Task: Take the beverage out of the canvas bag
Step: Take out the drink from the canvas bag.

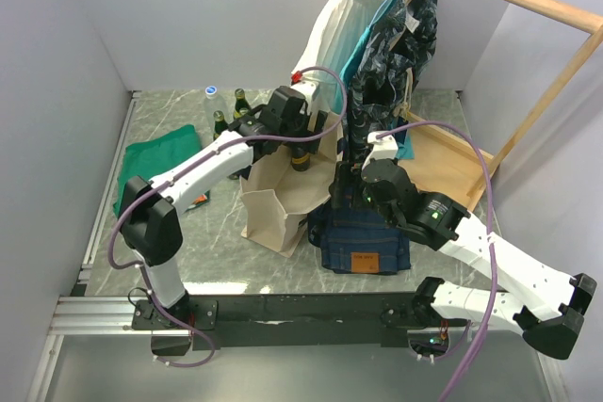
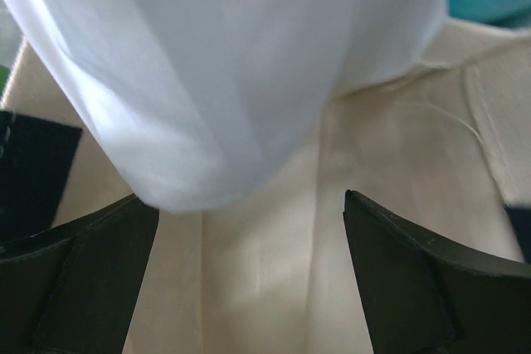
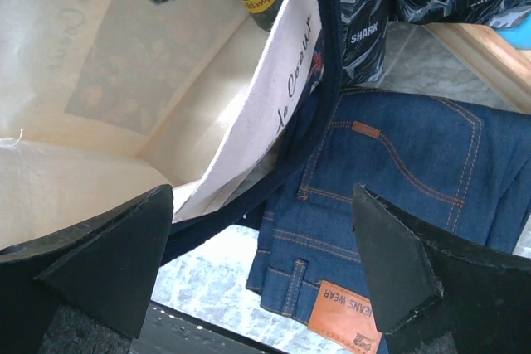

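the canvas bag (image 1: 273,209) stands open on the table (image 1: 160,115), and the beverage (image 1: 300,165), a dark bottle with a yellow label, shows at the bag's far rim, right under the left end effector (image 2: 250,205). from its wrist view that end effector has its fingers spread wide with nothing between them, only cream canvas and a hanging white cloth (image 2: 249,64) ahead; whether it touches the bottle i cannot tell. the right end effector (image 3: 264,192) is also spread and empty, poised at the bag's near wall above the folded jeans (image 3: 398,163). the bottle is probably glass: rigid, fairly heavy if full, slick and breakable, so a firm grip on the neck or upper body seems best, lifting straight up. the soft canvas may sag or snag, so pinning its rim would help.
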